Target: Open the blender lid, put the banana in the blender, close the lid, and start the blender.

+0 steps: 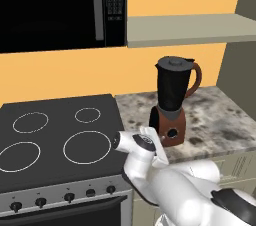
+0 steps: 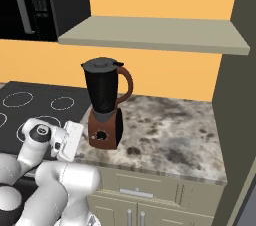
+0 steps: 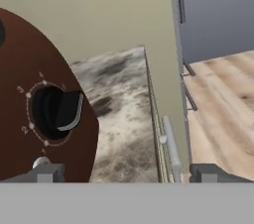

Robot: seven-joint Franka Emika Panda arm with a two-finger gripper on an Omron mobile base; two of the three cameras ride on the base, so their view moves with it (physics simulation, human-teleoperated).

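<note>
The blender (image 3: pixel 44 119) stood close before the hand (image 3: pixel 126 172), left of its midline, its brown base and black dial facing the spread fingers (image 3: pixel 47 172). Its dark jar carried the blender lid (image 1: pixel 173 62) on the table (image 1: pixel 220 120).

Dark see-through blender (image 1: pixel 172 97) jar on brown base, dark grey blender lid (image 1: pixel 173 61), mottled grey-brown counter (image 1: pixel 220 120), orange wall (image 1: pixel 60 72)
</note>
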